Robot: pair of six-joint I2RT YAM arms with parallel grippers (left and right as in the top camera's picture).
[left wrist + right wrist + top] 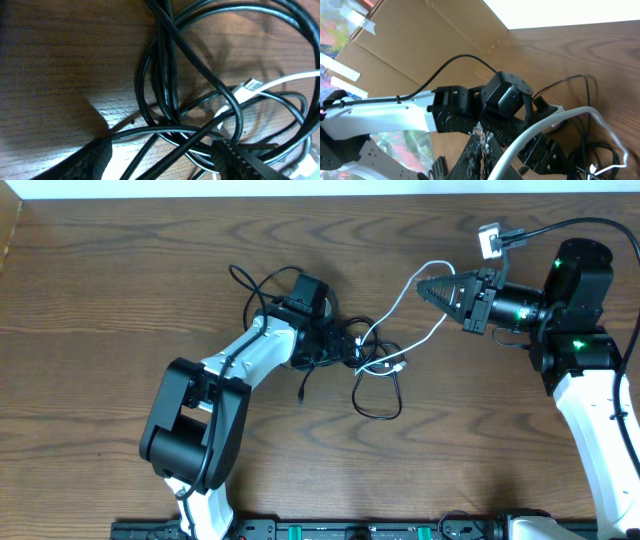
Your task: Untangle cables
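Legible writing: none can be made out on the arms or the cords.

Count: 2 arms are recorded, the left arm [250,355] and the right arm [590,390]. 1 white cable [292,79] is counted. The black cables [167,60] are wound over each other in several loops, and their number cannot be told inside the knot. 2 small white plugs are seen at the ends of the white cable, lying among the black strands.

Location: the cables [350,350] are found in 1 tangle near the middle of the wooden worktop [120,300], between the 2 arms. 1 black loop is spread on the worktop just below the knot, and further black loops lie above the left arm's wrist.

Fingers: the left fingers [97,156] are held apart, low over the knot, with black strands passing between them; no clamping is seen. The right fingers [440,287] are closed together on the white cable, which is lifted from the knot up to them and drops back in a second run.

Containers: 1 taped cardboard panel [420,45] is seen beyond the worktop edge in the right wrist view; whether it belongs to a box cannot be told.
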